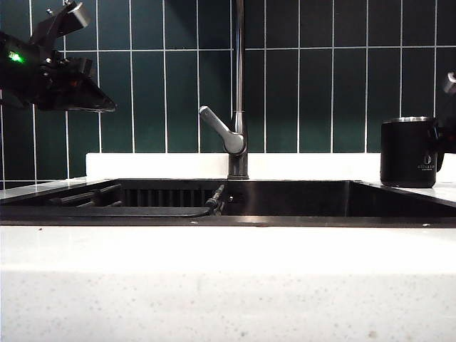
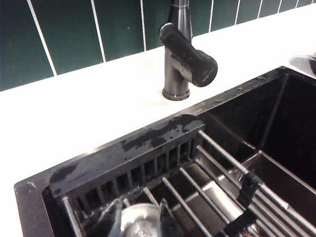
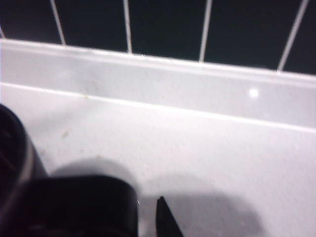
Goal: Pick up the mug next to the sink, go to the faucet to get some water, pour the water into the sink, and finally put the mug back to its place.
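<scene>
My right gripper (image 1: 447, 135) at three o'clock is mostly cut off behind the mug (image 1: 408, 153); grip unclear. Left gripper (image 1: 100, 105) hovers at ten o'clock, its opening unreadable.

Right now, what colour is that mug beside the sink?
Matte black, with a shiny metal rim and a small pale logo; the mug shows best in the exterior view.

Dim tiles, bright counter glare
Right wrist view is blurred, soft shadows on the counter (image 3: 207, 148); other views sharp.
</scene>
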Robot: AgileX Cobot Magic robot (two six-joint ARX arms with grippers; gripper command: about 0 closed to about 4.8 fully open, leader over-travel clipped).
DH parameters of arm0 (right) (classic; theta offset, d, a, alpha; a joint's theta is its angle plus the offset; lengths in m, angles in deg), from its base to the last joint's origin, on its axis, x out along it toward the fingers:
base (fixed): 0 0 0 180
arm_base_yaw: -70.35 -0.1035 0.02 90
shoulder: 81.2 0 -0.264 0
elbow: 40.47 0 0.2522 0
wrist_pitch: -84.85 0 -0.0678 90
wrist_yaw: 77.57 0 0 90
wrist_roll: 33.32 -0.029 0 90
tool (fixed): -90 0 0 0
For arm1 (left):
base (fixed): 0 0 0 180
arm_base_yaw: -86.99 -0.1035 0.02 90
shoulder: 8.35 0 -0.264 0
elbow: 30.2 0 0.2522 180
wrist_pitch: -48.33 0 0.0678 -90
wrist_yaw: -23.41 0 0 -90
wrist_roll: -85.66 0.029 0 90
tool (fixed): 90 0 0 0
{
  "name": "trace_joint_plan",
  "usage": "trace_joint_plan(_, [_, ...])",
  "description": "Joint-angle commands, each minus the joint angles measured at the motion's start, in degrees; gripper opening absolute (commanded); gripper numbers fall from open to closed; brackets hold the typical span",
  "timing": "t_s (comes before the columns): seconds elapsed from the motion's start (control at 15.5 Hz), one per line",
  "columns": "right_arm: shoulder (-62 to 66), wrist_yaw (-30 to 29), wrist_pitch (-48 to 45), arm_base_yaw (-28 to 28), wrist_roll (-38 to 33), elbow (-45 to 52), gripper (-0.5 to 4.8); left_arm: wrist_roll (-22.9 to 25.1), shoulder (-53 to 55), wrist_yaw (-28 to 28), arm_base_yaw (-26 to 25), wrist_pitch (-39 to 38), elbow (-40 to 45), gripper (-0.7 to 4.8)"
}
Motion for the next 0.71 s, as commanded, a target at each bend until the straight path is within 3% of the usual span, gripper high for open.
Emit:
trace_joint_plan(0.06, [-0.1, -1.4, -0.6, 0.0, -0.1, -0.2, 0.39, 0.2, 0.0, -0.3, 0.0, -0.9, -0.2, 0.92])
trace_joint_plan(0.26, [-0.1, -1.5, -1.0, 0.0, -0.1, -0.2, 0.2, 0.2, 0.0, -1.1, 0.0, -0.8, -0.2, 0.88])
trace_joint_plan(0.45, [-0.7, -4.1, -3.0, -0.1, -3.7, -0.2, -0.02, 0.1, 0.0, -8.7, 0.0, 0.5, -0.2, 0.79])
trace_joint_plan(0.71, [-4.6, -4.1, -3.0, 0.0, -7.5, -0.2, -0.02, -2.6, 0.0, -10.8, 0.0, 0.5, -1.7, 0.79])
